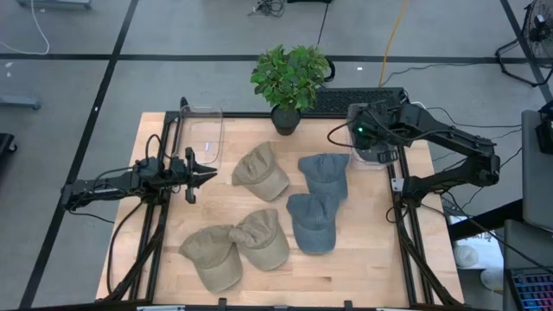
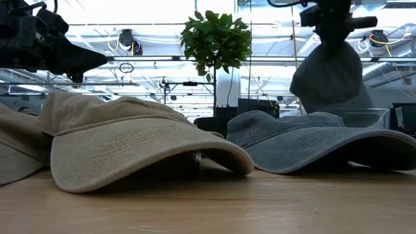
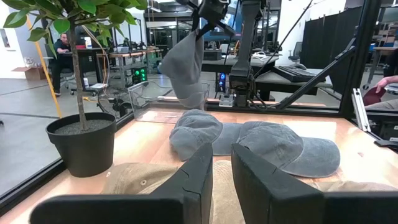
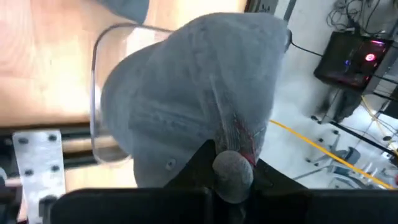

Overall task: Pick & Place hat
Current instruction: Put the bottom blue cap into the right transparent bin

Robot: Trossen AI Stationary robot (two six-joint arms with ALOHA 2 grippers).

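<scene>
The bench (image 1: 363, 259) is pale butcher-block wood with a black metal frame round its edge, standing on a grey floor crossed by dark tape lines. Five hats lie on it: three tan ones (image 1: 262, 171) and two blue-grey ones (image 1: 324, 175), the blue pair overlapping near the middle. A potted plant (image 1: 290, 79) stands at the far edge, with a keyboard (image 1: 359, 99) just behind it.

The right claw (image 4: 231, 169) hangs above the far right corner, pressed shut on a pinch of a sixth hat (image 2: 327, 77), blue-grey, which dangles limp beneath it, clear of the wood. Directly under the hat sits a clear plastic bin (image 4: 102, 93); from the overhead view I think the hat is over the bin's opening, though the arm hides most of it. A second clear bin (image 1: 205, 134) rests at the far left corner.

The left claw (image 3: 221, 171) hovers at the left side of the bench, its fingers (image 3: 198, 174) parted a narrow way with nothing between them, pointing towards the tan hats.

Beyond the bench the room is a workshop: desks with screens, cables on the floor, and a seated person (image 3: 61, 48) far back behind the plant.
</scene>
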